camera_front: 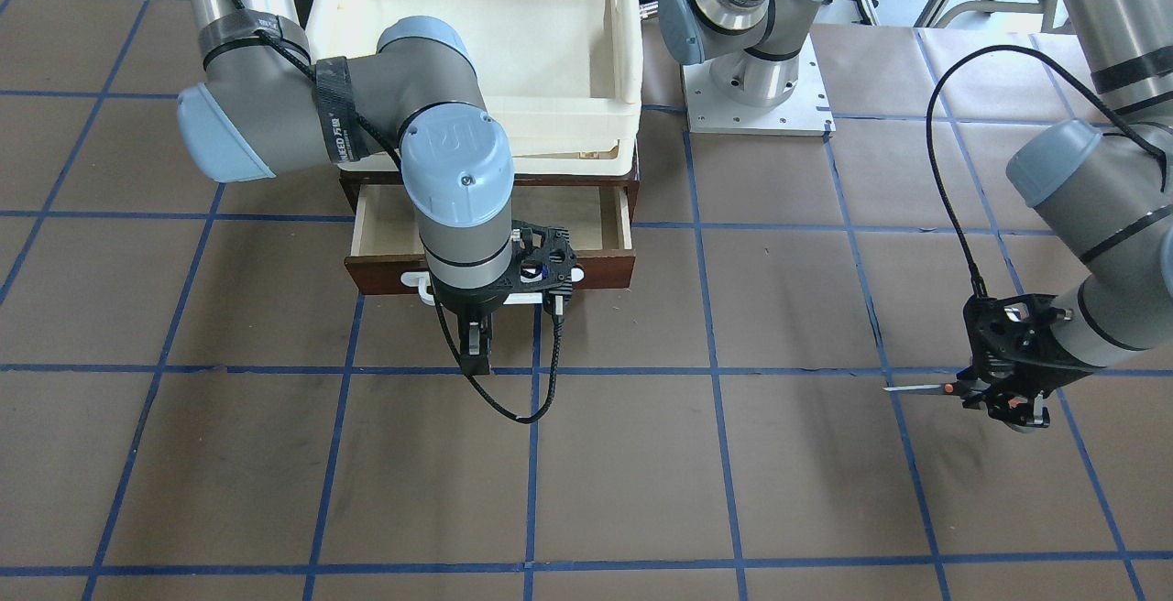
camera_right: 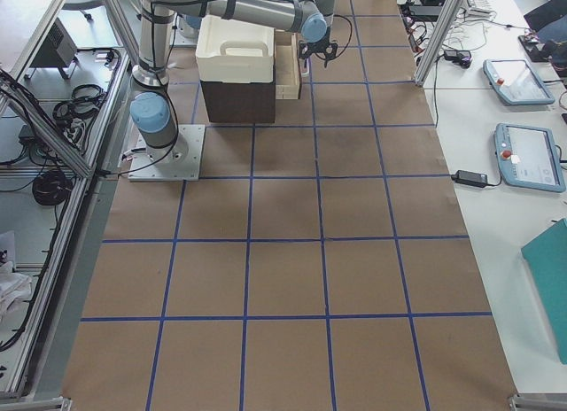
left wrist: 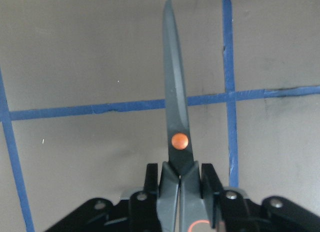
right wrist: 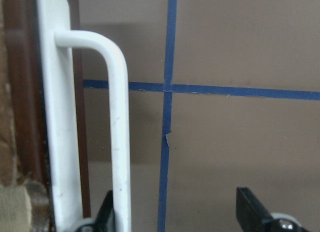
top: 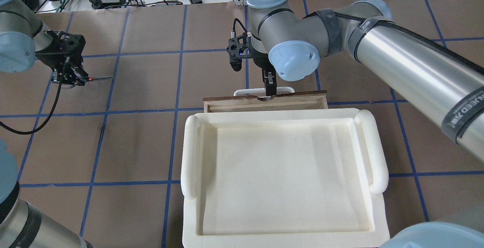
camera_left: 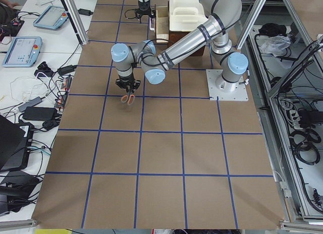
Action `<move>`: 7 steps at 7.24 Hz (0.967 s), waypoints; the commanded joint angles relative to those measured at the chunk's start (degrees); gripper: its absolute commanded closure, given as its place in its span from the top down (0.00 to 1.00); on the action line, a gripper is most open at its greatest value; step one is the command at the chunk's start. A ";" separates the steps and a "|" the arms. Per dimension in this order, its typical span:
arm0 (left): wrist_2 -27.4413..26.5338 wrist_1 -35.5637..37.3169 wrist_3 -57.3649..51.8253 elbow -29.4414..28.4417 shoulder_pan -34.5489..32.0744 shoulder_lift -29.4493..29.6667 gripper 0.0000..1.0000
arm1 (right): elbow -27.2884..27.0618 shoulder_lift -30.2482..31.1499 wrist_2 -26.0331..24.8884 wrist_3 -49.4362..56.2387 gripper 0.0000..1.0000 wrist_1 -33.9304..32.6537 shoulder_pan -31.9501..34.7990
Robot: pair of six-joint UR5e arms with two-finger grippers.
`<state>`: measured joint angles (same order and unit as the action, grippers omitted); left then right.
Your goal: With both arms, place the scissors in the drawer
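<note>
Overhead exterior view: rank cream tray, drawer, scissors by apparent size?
1. cream tray: by far the largest.
2. drawer: only a narrow strip shows beyond the tray; the rest is hidden.
3. scissors: smallest, a thin sliver at far left.

grey-and-silver arms (camera_front: 367,115), pale blue caps (camera_front: 456,157), black braided cables (camera_front: 516,419), black straps (camera_front: 334,111) with seemingly white lettering.

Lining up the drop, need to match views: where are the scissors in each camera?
Front-facing: scissors far right, in the left gripper, blades pointing view-left.
Overhead: scissors far left, blades pointing view-right.
Exterior left: scissors hanging under the near arm's gripper, upper left.
Exterior right: not in it.
Left wrist: scissors centre, blades pointing up.
Right wrist: not in it.
Landmark: the open drawer, in all four exterior views.
</note>
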<state>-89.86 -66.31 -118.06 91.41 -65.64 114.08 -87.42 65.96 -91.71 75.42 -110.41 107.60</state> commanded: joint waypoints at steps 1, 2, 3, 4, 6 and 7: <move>-0.05 -0.48 0.55 -0.01 -0.36 -0.44 0.00 | 1.55 -1.01 0.04 0.08 0.52 -0.07 -0.02; 0.04 -1.01 0.55 -0.01 -0.36 -0.44 0.00 | 2.51 -1.36 -0.04 0.08 0.52 -0.07 -0.02; 0.13 -1.01 0.63 -0.01 -0.45 -0.44 0.00 | 3.56 -1.79 0.04 0.08 0.52 -0.07 -0.11; 0.13 -1.10 0.63 -0.01 -0.45 -0.44 0.00 | 4.71 -2.50 0.04 0.08 0.52 0.02 -0.20; 0.22 -1.19 0.63 0.08 -0.36 -0.35 0.00 | 5.86 -4.16 -0.13 0.25 0.52 -0.07 -0.55; 0.22 -1.19 0.63 0.08 -0.36 -0.35 0.00 | 6.12 -4.26 0.04 0.34 0.52 -0.07 -1.51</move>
<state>-89.68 -67.48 -117.42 91.48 -66.05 113.72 -81.71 62.21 -91.74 75.62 -110.48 106.94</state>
